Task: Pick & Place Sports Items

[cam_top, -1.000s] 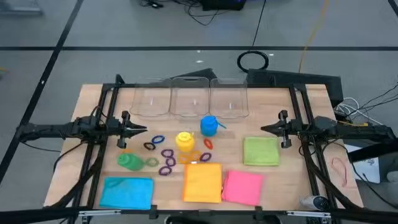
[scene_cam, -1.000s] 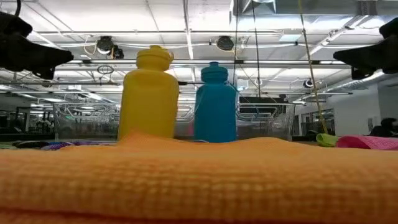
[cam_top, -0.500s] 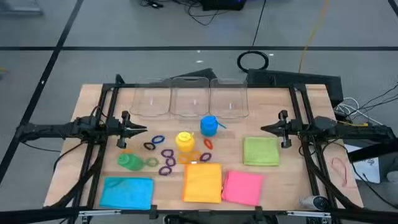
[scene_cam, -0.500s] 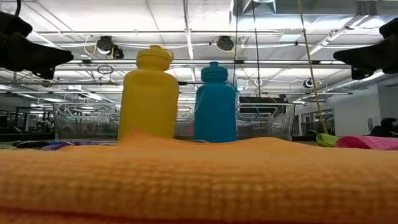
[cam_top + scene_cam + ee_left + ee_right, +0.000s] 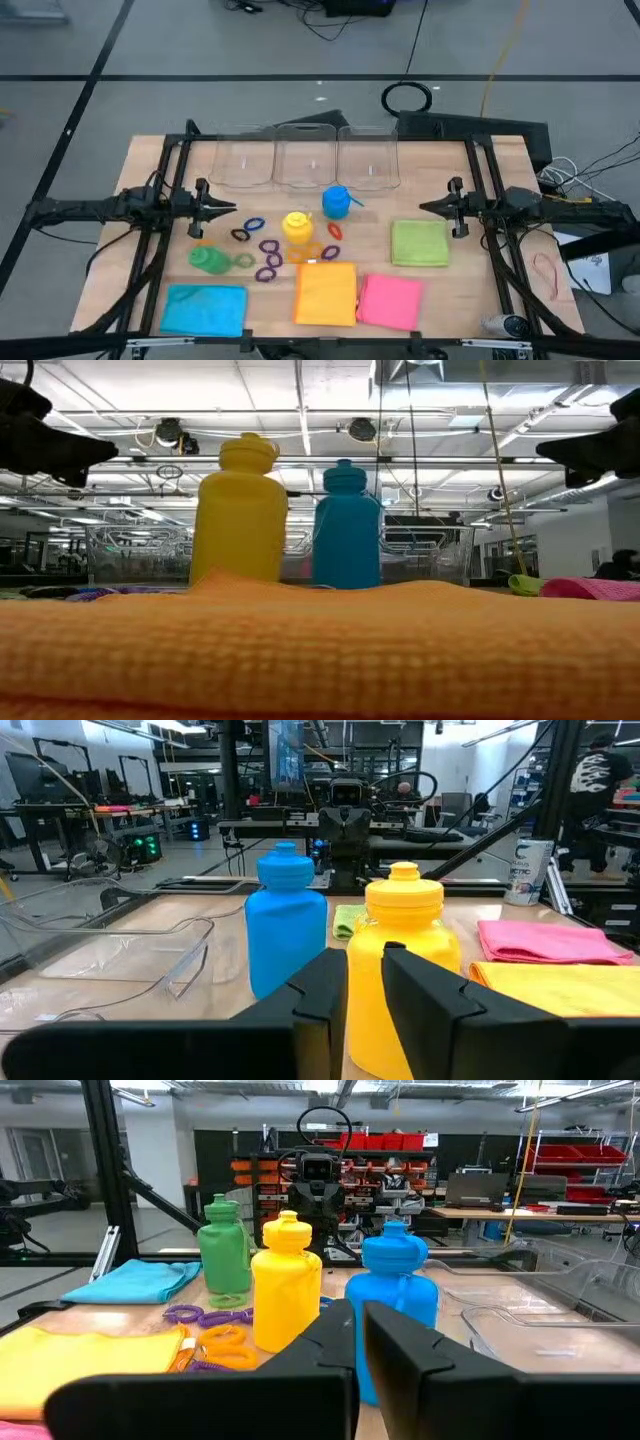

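Three small bottles stand upright on the table: blue [image 5: 337,201], yellow [image 5: 297,225] and green [image 5: 209,260]. Several small purple, orange and green rings [image 5: 267,252] lie flat around them. Four folded cloths lie flat: blue, orange and pink along the near edge, green farther back. My left gripper [image 5: 228,208] hovers slightly open and empty at the left, pointing at the bottles. My right gripper [image 5: 427,208] hovers shut and empty at the right, above the green cloth's far edge.
Three clear plastic bins [image 5: 308,160] stand in a row at the table's far edge, behind the bottles. Dark frame rails [image 5: 170,200] run along both sides of the table. Bare wood lies between the bins and the bottles.
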Available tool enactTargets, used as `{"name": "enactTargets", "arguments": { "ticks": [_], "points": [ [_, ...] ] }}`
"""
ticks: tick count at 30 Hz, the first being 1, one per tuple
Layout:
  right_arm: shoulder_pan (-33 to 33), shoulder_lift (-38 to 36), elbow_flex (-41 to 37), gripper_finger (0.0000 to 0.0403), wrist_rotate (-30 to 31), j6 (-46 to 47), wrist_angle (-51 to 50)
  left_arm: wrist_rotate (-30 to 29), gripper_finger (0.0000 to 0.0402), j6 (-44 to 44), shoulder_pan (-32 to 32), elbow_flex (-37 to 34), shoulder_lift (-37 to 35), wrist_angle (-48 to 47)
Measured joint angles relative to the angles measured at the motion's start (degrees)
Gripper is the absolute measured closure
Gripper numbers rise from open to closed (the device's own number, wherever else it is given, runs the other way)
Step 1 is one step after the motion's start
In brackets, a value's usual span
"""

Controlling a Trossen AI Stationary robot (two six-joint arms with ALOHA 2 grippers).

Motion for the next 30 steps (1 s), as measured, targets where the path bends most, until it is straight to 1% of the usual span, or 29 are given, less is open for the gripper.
{"name": "enactTargets", "arguments": {
  "ticks": [7, 10, 14, 18, 20, 23, 25, 27, 28, 30],
  "points": [
    [0.0, 0.0, 0.0, 0.0403, 0.0, 0.0, 0.0, 0.0, 0.0339, 0.0, 0.0, 0.0, 0.0, 0.0],
    [0.0, 0.0, 0.0, 0.0403, 0.0, 0.0, 0.0, 0.1, 0.0339, -1.1, 0.0, 0.0, 0.0, 1.7],
    [0.0, 0.0, 0.0, 0.0403, 0.0, 0.0, 0.0, 0.1, 0.0339, -7.9, 0.0, 0.0, 0.0, 7.9],
    [0.0, 0.0, 0.0, 0.0403, 0.0, 0.0, 0.0, 0.1, 0.0339, -18.2, 0.0, 0.0, 0.0, 14.0],
    [0.0, 0.0, 0.0, 0.0403, 0.0, 0.0, 0.0, 0.7, 0.0339, -19.3, 0.0, 0.0, 0.0, 15.4],
    [0.0, 0.0, 0.0, 0.0403, 0.0, 0.0, 0.0, 4.4, 0.0339, -19.9, -0.1, 0.0, 0.0, 16.0],
    [0.0, 0.0, 0.0, 0.0403, 0.0, 0.0, 0.0, 5.9, 0.0339, -21.0, -0.1, 0.2, 0.4, 18.4],
    [0.0, 0.0, 0.0, 0.0403, 0.0, 0.0, 0.0, 7.7, 0.0339, -22.0, -0.1, 2.4, 1.3, 18.8],
    [0.0, 0.0, 0.0, 0.0403, 0.0, 0.0, 0.0, 9.0, 0.0338, -21.9, 0.0, 4.8, 2.0, 16.8],
    [0.0, 0.0, 0.0, 0.0403, 0.0, 0.0, 0.0, 10.6, 0.033, -20.2, -0.2, 11.6, 4.7, 9.5]
  ]
}}
